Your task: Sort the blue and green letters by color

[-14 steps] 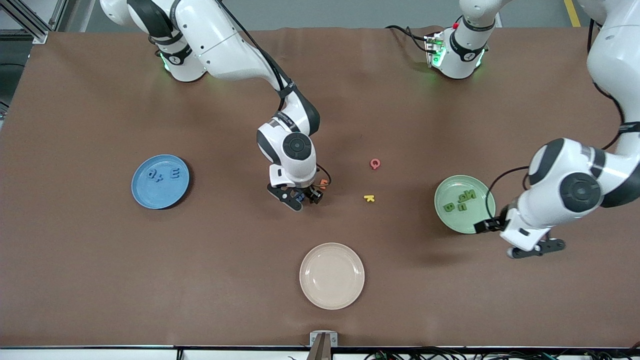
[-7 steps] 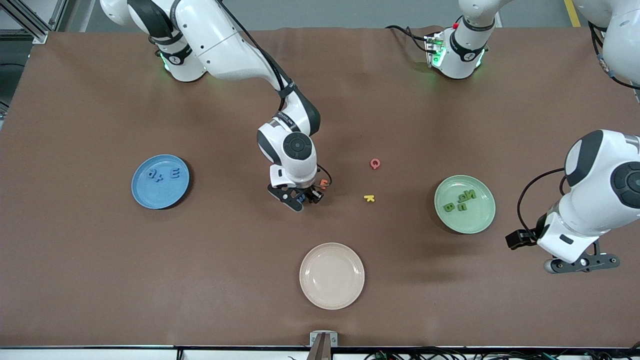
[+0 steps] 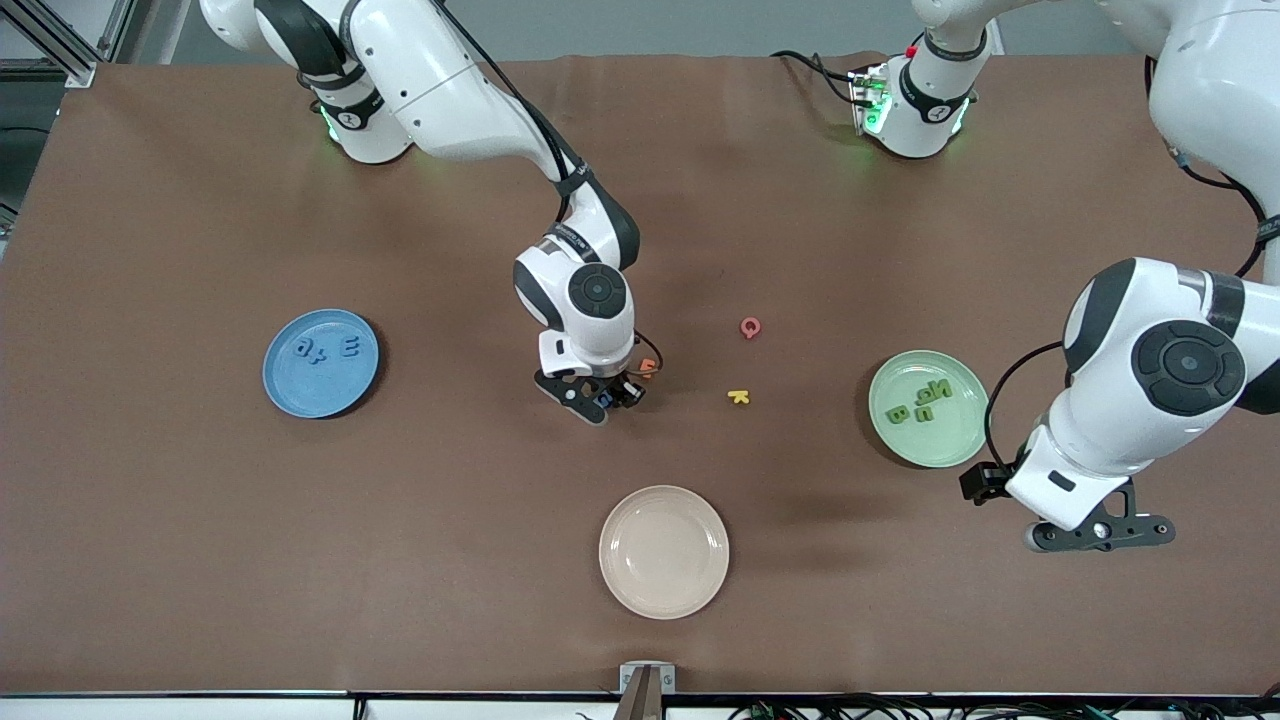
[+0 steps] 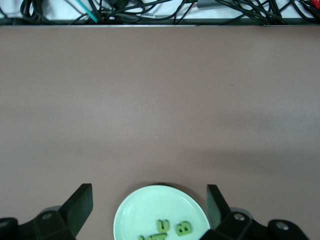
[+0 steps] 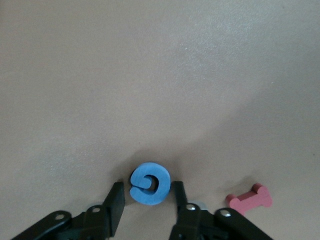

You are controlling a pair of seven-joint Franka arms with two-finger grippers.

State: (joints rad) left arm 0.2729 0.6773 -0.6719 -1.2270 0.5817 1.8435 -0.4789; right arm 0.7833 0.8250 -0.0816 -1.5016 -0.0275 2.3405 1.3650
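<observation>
Across the front view, I saw my right gripper [image 3: 603, 397] low at mid-table, and my left gripper [image 3: 1098, 532] over bare cloth just beside the green plate [image 3: 961, 439], which held four green letters [image 3: 920, 402]; three blue letters [image 3: 322, 349] lay on the blue plate [image 3: 298, 390]. Through the left wrist view, that gripper's jaws stood wide apart, the green plate between them, farther off. Through the right wrist view, a round blue letter [image 5: 150, 183] sat between part-open jaws, a red letter [image 5: 250, 197] just outside one finger.
</observation>
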